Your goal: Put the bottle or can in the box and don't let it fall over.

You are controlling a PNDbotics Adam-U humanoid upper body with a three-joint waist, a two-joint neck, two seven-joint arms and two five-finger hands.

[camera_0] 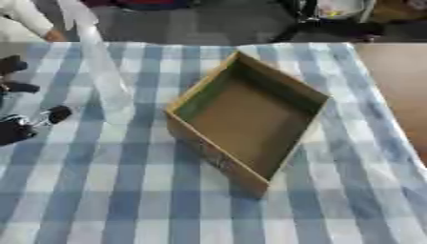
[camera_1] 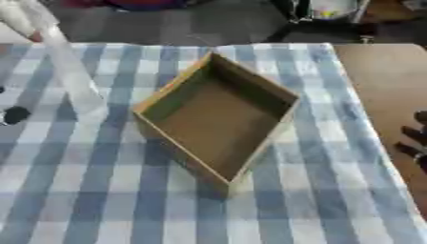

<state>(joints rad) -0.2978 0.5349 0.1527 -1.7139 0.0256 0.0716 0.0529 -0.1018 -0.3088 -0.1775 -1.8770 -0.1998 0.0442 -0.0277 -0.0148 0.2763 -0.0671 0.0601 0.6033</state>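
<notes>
A tall clear bottle [camera_0: 104, 78] stands upright on the blue-and-white checked cloth, left of the box. The open brown cardboard box [camera_0: 213, 155] sits in the middle of the table, turned cornerwise, with nothing inside. My left hand [camera_0: 16, 131] comes in at the left edge beside the bottle's lower part. Its dark fingers are spread apart, and one fingertip [camera_0: 58, 114] is just short of the bottle's base. Only a few dark fingers of my right hand [camera_1: 413, 136] show at the right edge, well away from the box.
The checked cloth [camera_0: 125, 200] covers most of the table, and bare brown tabletop [camera_0: 396, 86] shows at the right. A person's white sleeve and hand [camera_0: 42, 28] are at the far left edge, close to the bottle's top. Dark floor and clutter lie beyond.
</notes>
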